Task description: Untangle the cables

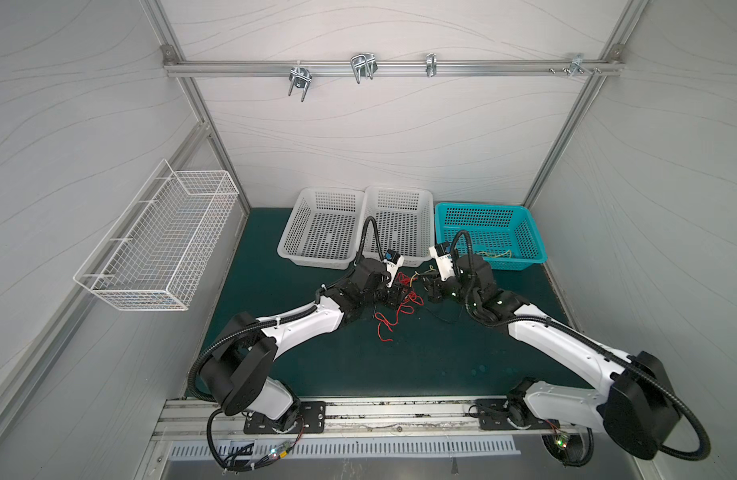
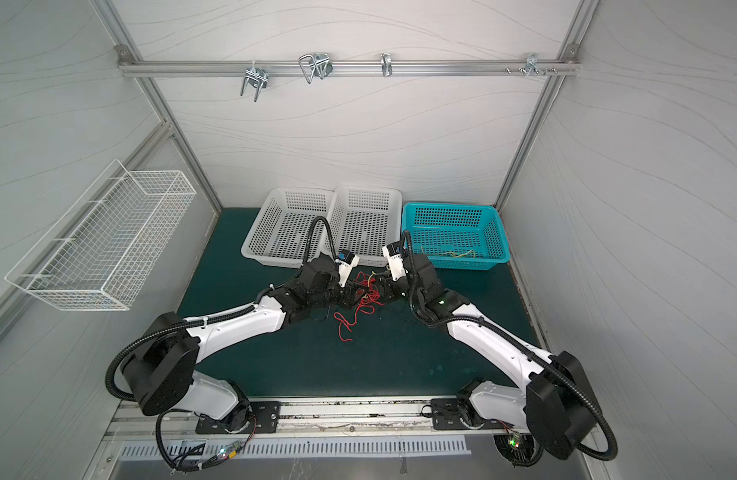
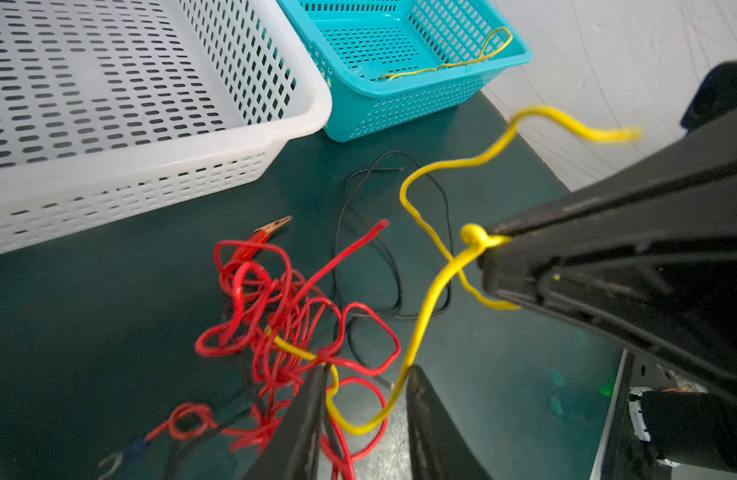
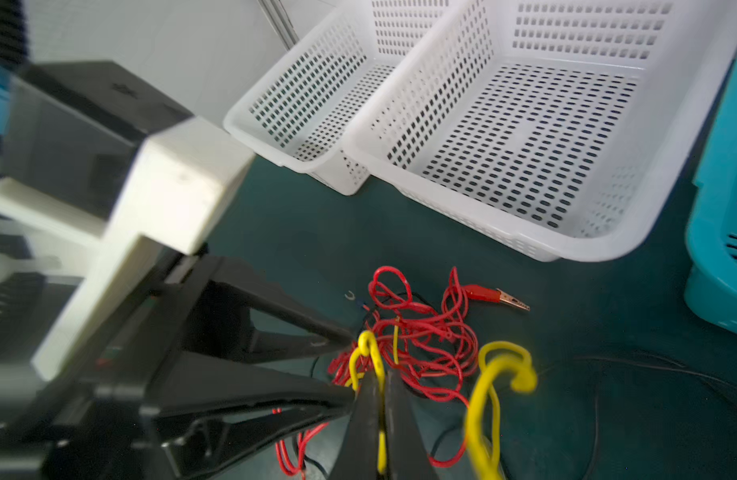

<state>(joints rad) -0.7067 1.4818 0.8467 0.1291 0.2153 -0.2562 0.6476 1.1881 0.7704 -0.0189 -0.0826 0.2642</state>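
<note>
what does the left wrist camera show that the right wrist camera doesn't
Only the left wrist view shows a yellow cable lying in the teal basket, and the left pincer open around a loop of the held yellow cable. Only the right wrist view shows both white baskets and the right pincer from behind, shut on that yellow cable. Both show the red cable tangle with its alligator clip, and a thin black cable.
</note>
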